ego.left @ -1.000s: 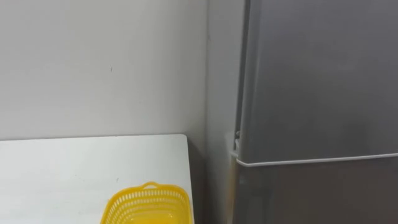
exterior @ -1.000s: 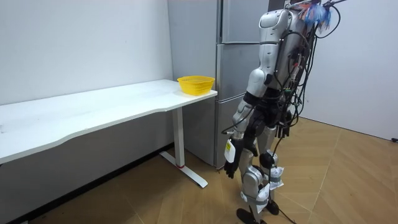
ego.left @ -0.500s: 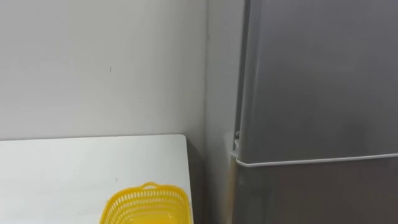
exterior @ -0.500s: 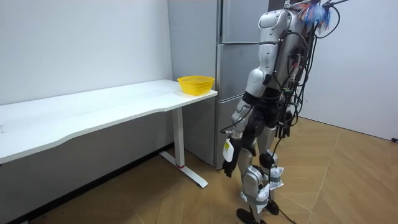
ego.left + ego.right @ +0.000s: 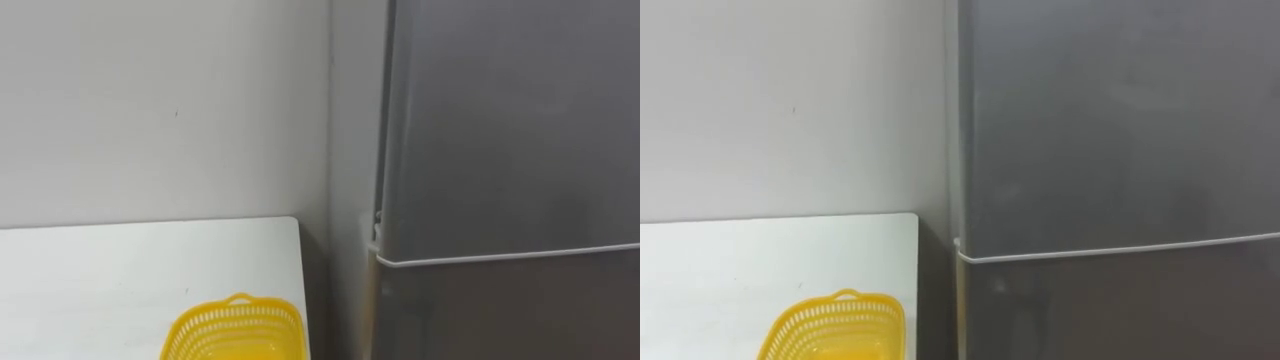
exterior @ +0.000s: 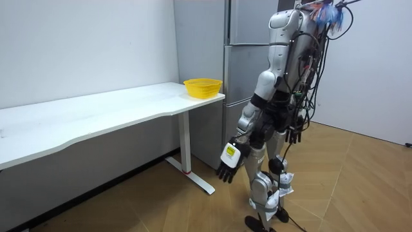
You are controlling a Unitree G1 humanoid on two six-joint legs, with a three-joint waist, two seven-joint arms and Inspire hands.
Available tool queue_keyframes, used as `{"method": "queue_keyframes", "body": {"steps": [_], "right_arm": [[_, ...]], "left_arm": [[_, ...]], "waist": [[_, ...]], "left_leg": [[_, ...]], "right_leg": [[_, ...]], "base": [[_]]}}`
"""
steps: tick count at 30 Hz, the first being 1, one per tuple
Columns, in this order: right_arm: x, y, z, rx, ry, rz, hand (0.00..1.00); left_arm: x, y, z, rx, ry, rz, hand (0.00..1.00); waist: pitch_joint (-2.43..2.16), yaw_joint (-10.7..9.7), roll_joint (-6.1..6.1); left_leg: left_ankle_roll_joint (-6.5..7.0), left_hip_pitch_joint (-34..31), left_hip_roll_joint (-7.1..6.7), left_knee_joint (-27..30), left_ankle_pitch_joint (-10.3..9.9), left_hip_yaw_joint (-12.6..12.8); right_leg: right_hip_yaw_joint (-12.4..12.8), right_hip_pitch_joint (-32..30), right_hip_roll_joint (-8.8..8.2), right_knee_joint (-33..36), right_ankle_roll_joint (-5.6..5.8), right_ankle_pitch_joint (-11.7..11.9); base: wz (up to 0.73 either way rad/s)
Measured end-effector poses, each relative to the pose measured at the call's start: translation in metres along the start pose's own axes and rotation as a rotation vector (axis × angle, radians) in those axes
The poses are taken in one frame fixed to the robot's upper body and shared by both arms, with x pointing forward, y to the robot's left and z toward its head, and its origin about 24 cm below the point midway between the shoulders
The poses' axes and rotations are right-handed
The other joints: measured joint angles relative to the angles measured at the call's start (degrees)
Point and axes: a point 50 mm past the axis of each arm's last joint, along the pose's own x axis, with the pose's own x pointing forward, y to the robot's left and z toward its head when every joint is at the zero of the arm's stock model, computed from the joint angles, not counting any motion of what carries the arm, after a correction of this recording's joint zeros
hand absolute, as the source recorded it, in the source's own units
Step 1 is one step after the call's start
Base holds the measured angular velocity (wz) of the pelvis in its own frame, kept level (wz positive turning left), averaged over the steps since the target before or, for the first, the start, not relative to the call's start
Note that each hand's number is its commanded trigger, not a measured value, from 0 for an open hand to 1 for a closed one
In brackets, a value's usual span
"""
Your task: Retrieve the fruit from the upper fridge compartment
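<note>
Fridge [image 5: 500, 150] fills the right of the eye views, a plain grey cabinet against the far wall, and the robot stands close in front of it. Its upper door [image 5: 1110, 120] is shut, smooth and matte, with no handle that I can see. A thin pale seam [image 5: 500, 257] parts it from the lower door [image 5: 500, 310], which is also shut. What is to be fetched lies behind that upper door, unseen. The white surface [image 5: 100, 270] stands just left of the fridge, and a yellow basket [image 5: 236, 330] sits near its right end. In the room view the left hand [image 6: 228, 169] is low by the thigh with its fingers spread open and empty. The right hand [image 6: 293, 136] hangs at the hip, and it is open too. The likely trouble is grip: open fingers on a bare door edge may slip off before the seal gives. A left arm raised carelessly could clip the surface's corner or knock the basket. Standing this near, the door may also swing into the robot.
</note>
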Motion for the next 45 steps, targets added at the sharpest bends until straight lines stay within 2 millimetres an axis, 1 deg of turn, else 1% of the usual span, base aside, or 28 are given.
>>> {"method": "queue_keyframes", "body": {"steps": [1, 3, 4, 5, 6, 7, 9, 14, 15, 17, 19, 22, 24, 25, 27, 28, 30, 31, 33, 34, 35, 36, 37, 38, 40, 42, 43, 45], "right_arm": [[0.000, -0.001, 0.001, 0.006, -0.004, -0.004, 0.00], [0.000, -0.005, 0.002, 0.037, -0.016, -0.027, 0.00], [0.000, -0.006, 0.002, 0.041, -0.018, -0.034, 0.00], [-0.001, -0.008, 0.002, 0.046, -0.022, -0.045, 0.00], [0.000, -0.008, 0.001, 0.058, -0.023, -0.048, 0.00], [0.000, -0.009, 0.000, 0.064, -0.024, -0.047, 0.00], [-0.001, -0.010, 0.003, 0.075, -0.039, -0.048, 0.00], [-0.001, -0.013, 0.010, 0.079, -0.085, -0.055, 0.00], [-0.002, -0.013, 0.011, 0.084, -0.092, -0.056, 0.00], [-0.002, -0.014, 0.013, 0.086, -0.108, -0.060, 0.00], [-0.002, -0.015, 0.015, 0.087, -0.124, -0.065, 0.00], [-0.003, -0.018, 0.017, 0.095, -0.154, -0.075, 0.00], [-0.004, -0.018, 0.020, 0.094, -0.169, -0.076, 0.00], [-0.004, -0.018, 0.020, 0.094, -0.170, -0.076, 0.00], [-0.004, -0.018, 0.020, 0.088, -0.171, -0.077, 0.00], [-0.003, -0.018, 0.019, 0.085, -0.171, -0.078, 0.00], [-0.003, -0.017, 0.014, 0.088, -0.164, -0.074, 0.00], [-0.003, -0.016, 0.013, 0.090, -0.162, -0.074, 0.00], [-0.002, -0.015, 0.010, 0.091, -0.152, -0.063, 0.00], [-0.002, -0.014, 0.010, 0.090, -0.151, -0.061, 0.00], [-0.002, -0.015, 0.011, 0.090, -0.155, -0.062, 0.00], [-0.002, -0.015, 0.012, 0.089, -0.158, -0.061, 0.00], [-0.002, -0.015, 0.011, 0.089, -0.156, -0.061, 0.00], [-0.002, -0.014, 0.011, 0.089, -0.156, -0.057, 0.00], [-0.002, -0.013, 0.011, 0.088, -0.156, -0.049, 0.00], [-0.002, -0.012, 0.009, 0.081, -0.148, -0.042, 0.00], [-0.002, -0.012, 0.008, 0.080, -0.146, -0.037, 0.00], [-0.002, -0.011, 0.007, 0.073, -0.143, -0.015, 0.00]], "left_arm": [[0.000, 0.001, 0.000, -0.062, -0.005, 0.010, 0.00], [-0.001, 0.008, 0.007, -0.303, -0.030, 0.056, 0.00], [-0.001, 0.010, 0.009, -0.349, -0.039, 0.071, 0.00], [-0.002, 0.016, 0.014, -0.440, -0.062, 0.102, 0.00], [-0.003, 0.022, 0.021, -0.544, -0.088, 0.136, 0.00], [-0.004, 0.025, 0.025, -0.596, -0.102, 0.152, 0.00], [-0.009, 0.034, 0.044, -0.747, -0.175, 0.205, 0.00], [-0.024, 0.055, 0.072, -1.008, -0.297, 0.315, 0.00], [-0.027, 0.059, 0.076, -1.072, -0.310, 0.336, 0.00], [-0.032, 0.065, 0.081, -1.162, -0.329, 0.365, 0.00], [-0.040, 0.072, 0.088, -1.232, -0.364, 0.398, 0.00], [-0.056, 0.086, 0.103, -1.322, -0.457, 0.446, 0.00], [-0.075, 0.097, 0.119, -1.374, -0.564, 0.464, 0.00], [-0.080, 0.100, 0.124, -1.386, -0.597, 0.465, 0.00], [-0.107, 0.111, 0.142, -1.403, -0.751, 0.474, 0.00], [-0.115, 0.114, 0.146, -1.405, -0.795, 0.475, 0.00], [-0.157, 0.126, 0.164, -1.387, -1.029, 0.480, 0.00], [-0.168, 0.129, 0.168, -1.374, -1.094, 0.484, 0.00], [-0.210, 0.137, 0.179, -1.321, -1.339, 0.497, 0.00], [-0.221, 0.138, 0.181, -1.315, -1.398, 0.486, 0.00], [-0.239, 0.138, 0.183, -1.302, -1.499, 0.468, 0.00], [-0.254, 0.137, 0.184, -1.289, -1.584, 0.430, 0.00], [-0.259, 0.136, 0.185, -1.276, -1.619, 0.408, 0.00], [-0.267, 0.132, 0.188, -1.243, -1.670, 0.372, 0.00], [-0.277, 0.125, 0.192, -1.181, -1.737, 0.343, 0.00], [-0.290, 0.113, 0.203, -1.092, -1.825, 0.270, 0.00], [-0.292, 0.110, 0.206, -1.063, -1.844, 0.258, 0.00], [-0.300, 0.097, 0.215, -0.924, -1.903, 0.219, 0.00]], "waist": [[0.00, 0.08, 0.00], [0.00, 0.03, 0.03], [0.01, 0.10, 0.03], [0.02, 0.32, 0.01], [0.02, 1.06, 0.01], [-0.01, 1.48, -0.03], [0.00, 3.05, -0.04], [-0.08, 4.37, 0.07], [-0.17, 4.49, 0.19], [-0.54, 4.68, 0.52], [-0.59, 4.52, 0.39], [-0.62, 4.36, 0.18], [-0.58, 4.36, 0.10], [-0.54, 4.37, 0.05], [-0.49, 4.27, -0.03], [-0.48, 4.27, -0.04], [-0.45, 4.32, -0.18], [-0.42, 4.31, -0.15], [-0.29, 4.00, 0.06], [-0.26, 3.78, 0.12], [-0.12, 3.03, 0.15], [0.19, 2.37, 0.22], [0.29, 2.23, 0.15], [0.25, 2.00, 0.41], [0.34, 1.28, 0.57], [0.43, 0.63, 0.73], [0.52, 0.35, 0.71], [0.64, -0.60, 0.85]], "left_leg": [[0.00, 0.02, -0.01, 0.00, 0.00, 0.01], [0.00, 0.08, 0.00, -0.08, 0.00, 0.16], [0.00, 0.07, 0.00, -0.10, 0.00, 0.14], [0.00, 0.10, 0.00, -0.24, 0.00, 0.09], [0.00, 0.36, -0.01, -0.30, 0.00, 0.11], [0.00, 0.43, -0.01, -0.28, 0.00, 0.11], [0.00, 0.36, -0.04, -0.20, 0.00, 0.09], [0.00, 0.18, -0.05, -0.26, -0.02, 0.06], [0.00, 0.06, -0.06, -0.26, -0.02, 0.05], [-0.01, -0.24, -0.05, -0.24, -0.02, 0.06], [-0.02, -0.15, -0.03, -0.15, 0.00, 0.03], [-0.01, -0.09, -0.06, -0.02, 0.01, 0.00], [-0.01, -0.17, -0.10, 0.00, 0.01, 0.00], [-0.01, -0.29, -0.11, -0.03, 0.01, -0.02], [0.01, -0.73, -0.16, 0.05, 0.00, -0.23], [0.01, -0.75, -0.17, 0.08, 0.00, -0.27], [0.01, -1.57, -0.17, 0.26, 0.00, -0.48], [0.01, -1.65, -0.17, 0.26, 0.00, -0.48], [0.01, -1.68, -0.16, 0.39, 0.00, -0.53], [0.01, -1.76, -0.16, 0.40, 0.00, -0.55], [0.01, -1.92, -0.21, 0.42, 0.00, -0.79], [0.02, -1.92, -0.25, 0.46, 0.01, -0.96], [0.02, -1.93, -0.25, 0.48, 0.01, -0.95], [0.02, -1.97, -0.24, 0.62, 0.01, -0.86], [0.01, -2.17, -0.21, 0.67, 0.00, -0.80], [0.01, -2.73, -0.18, 0.98, 0.00, -0.85], [0.01, -2.83, -0.19, 1.07, 0.00, -0.94], [0.01, -3.08, -0.19, 1.10, 0.00, -0.95]], "right_leg": [[-0.01, 0.01, -0.01, 0.02, 0.00, 0.00], [0.17, -0.05, 0.04, 0.00, 0.00, 0.00], [0.16, -0.04, 0.04, -0.04, 0.00, 0.00], [0.10, 0.04, 0.04, -0.08, 0.00, 0.00], [0.14, 0.20, 0.04, -0.02, 0.01, 0.00], [0.12, 0.23, 0.02, -0.03, 0.01, 0.00], [0.01, 0.17, -0.04, -0.05, 0.01, 0.00], [-0.03, 0.02, -0.05, -0.04, 0.02, 0.00], [-0.03, -0.11, -0.04, -0.01, 0.03, 0.01], [-0.01, -0.53, -0.03, 0.18, 0.01, 0.02], [-0.05, -0.75, -0.06, 0.94, 0.00, 0.02], [0.05, -0.80, -0.10, 1.01, -0.01, 0.02], [0.04, -0.87, -0.16, 0.98, 0.00, 0.02], [0.04, -0.93, -0.17, 0.93, 0.01, 0.01], [0.06, -1.33, -0.16, 0.87, -0.01, -0.01], [0.05, -1.44, -0.16, 0.90, -0.04, 0.02], [-0.05, -1.90, -0.16, 0.95, -0.06, 0.03], [-0.05, -2.00, -0.15, 0.94, -0.07, 0.04], [-0.19, -1.78, -0.15, 0.85, -0.06, 0.07], [-0.23, -1.79, -0.16, 0.86, -0.05, 0.07], [-0.37, -1.82, -0.18, 0.86, -0.01, 0.10], [-0.47, -1.80, -0.22, 0.90, 0.00, 0.10], [-0.42, -1.80, -0.21, 0.88, 0.00, 0.10], [-0.32, -1.79, -0.20, 0.85, 0.00, 0.10], [-0.41, -1.82, -0.18, 0.71, 0.00, 0.10], [-0.51, -1.86, -0.17, 0.70, -0.01, 0.10], [-0.66, -1.86, -0.20, 0.67, -0.01, 0.10], [-0.66, -2.05, -0.21, 0.67, -0.01, 0.11]], "base": [[-0.04], [-0.04], [0.00], [0.00], [0.00], [0.00], [0.00], [0.00], [0.00], [0.00], [0.00], [0.00], [0.00], [0.00], [0.00], [0.00], [0.00], [0.00], [0.00], [0.07], [0.08], [0.06], [0.00], [0.00], [0.00], [0.02], [0.07], [0.02]]}}
